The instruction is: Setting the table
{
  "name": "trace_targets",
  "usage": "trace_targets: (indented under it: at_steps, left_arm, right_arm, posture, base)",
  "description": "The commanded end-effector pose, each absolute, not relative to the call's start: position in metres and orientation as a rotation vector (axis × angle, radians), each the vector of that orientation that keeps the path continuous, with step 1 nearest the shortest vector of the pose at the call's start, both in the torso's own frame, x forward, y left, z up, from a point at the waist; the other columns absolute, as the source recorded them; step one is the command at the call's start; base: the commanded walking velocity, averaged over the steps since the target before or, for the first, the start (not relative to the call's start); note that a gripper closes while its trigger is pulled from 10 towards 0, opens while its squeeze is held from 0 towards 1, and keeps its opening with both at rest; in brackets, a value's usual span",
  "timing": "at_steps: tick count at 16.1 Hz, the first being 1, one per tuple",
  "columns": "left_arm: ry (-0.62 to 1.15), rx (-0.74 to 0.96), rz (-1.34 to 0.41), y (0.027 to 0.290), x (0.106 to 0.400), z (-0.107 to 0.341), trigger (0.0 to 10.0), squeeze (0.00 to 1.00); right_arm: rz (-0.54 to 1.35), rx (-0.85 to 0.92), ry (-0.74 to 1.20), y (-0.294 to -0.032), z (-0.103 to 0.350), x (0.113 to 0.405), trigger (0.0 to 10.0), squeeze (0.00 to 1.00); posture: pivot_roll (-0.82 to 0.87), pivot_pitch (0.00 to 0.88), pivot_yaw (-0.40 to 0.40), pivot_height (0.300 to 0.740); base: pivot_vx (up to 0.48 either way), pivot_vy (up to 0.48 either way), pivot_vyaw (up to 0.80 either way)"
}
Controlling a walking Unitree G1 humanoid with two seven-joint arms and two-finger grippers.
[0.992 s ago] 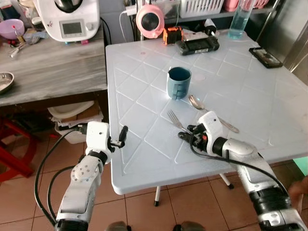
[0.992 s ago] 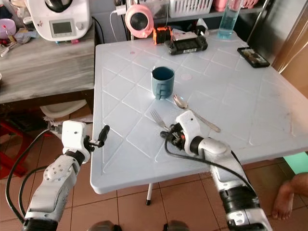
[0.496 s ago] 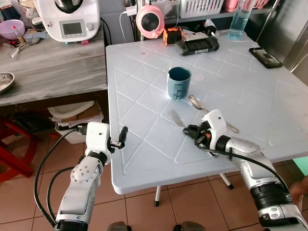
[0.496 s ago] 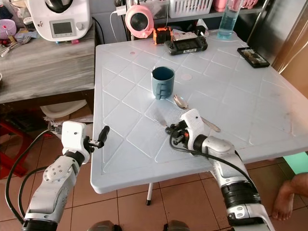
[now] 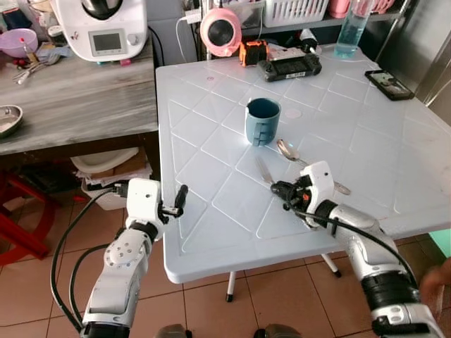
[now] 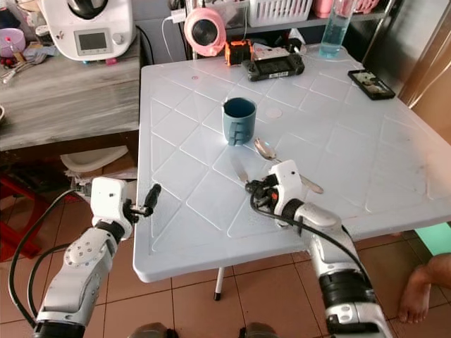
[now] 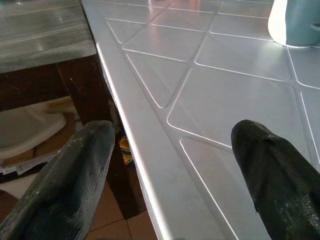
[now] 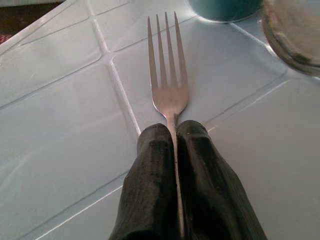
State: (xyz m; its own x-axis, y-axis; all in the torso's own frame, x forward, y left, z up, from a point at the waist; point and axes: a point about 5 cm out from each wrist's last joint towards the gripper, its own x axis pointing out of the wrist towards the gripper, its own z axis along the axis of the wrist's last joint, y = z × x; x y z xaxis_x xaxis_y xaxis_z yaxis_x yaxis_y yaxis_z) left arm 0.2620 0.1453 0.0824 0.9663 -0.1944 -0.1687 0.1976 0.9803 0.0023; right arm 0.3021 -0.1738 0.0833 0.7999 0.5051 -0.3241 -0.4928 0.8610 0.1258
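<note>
The fork (image 8: 168,85) is pinched by its handle between the two fingers of the right claw (image 5: 276,188), which are pressed together on it, tines pointing toward the blue mug (image 5: 262,120). It sits over the white table (image 5: 211,204), just beside the spoon (image 5: 287,151). The left claw (image 7: 175,165) hangs at the table's left edge, its fingers spread wide and holding nothing.

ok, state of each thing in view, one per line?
fork: pinched by its handle in the right hand, tines toward the mug
spoon: lying flat on the table, beside the fork
mug: upright, ungripped
left hand: open, holding nothing, at the table's edge
phone: flat, far corner
</note>
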Motion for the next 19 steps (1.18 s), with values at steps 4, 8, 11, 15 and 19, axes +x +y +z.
trace_targets:
  at_steps: [4, 8, 11, 15, 19]
  left_arm:
    - [0.156, 0.024, -0.174, 0.146, 0.264, 0.081, 10.0, 0.0]
    - [0.139, 0.012, -0.11, 0.146, 0.274, 0.082, 10.0, 0.0]
    - [0.141, -0.006, -0.112, 0.144, 0.276, 0.08, 10.0, 0.0]
    - [0.14, -0.007, -0.133, 0.139, 0.277, 0.079, 10.0, 0.0]
    - [0.136, -0.012, -0.121, 0.14, 0.278, 0.078, 10.0, 0.0]
  right_arm:
    - [0.43, 0.078, 0.196, -0.162, 0.1, 0.298, 0.0, 0.0]
    - [0.339, 0.126, 0.021, -0.139, 0.127, 0.282, 10.0, 0.0]
    - [0.268, 0.117, 0.008, -0.14, 0.127, 0.276, 10.0, 0.0]
    - [0.201, 0.091, -0.062, -0.146, 0.144, 0.284, 10.0, 0.0]
    - [0.128, -0.034, -0.086, -0.151, 0.145, 0.289, 10.0, 0.0]
  posture:
    - [-0.02, 0.0, 0.056, 0.74]
    - [-0.04, 0.0, 0.05, 0.74]
    - [-0.04, 0.0, 0.051, 0.74]
    - [-0.05, 0.0, 0.055, 0.74]
    - [-0.05, 0.0, 0.05, 0.74]
  base:
    - [0.0, 0.0, 0.0]
    - [0.0, 0.0, 0.0]
    - [0.0, 0.0, 0.0]
    - [0.0, 0.15, 0.0]
    - [0.0, 0.339, 0.0]
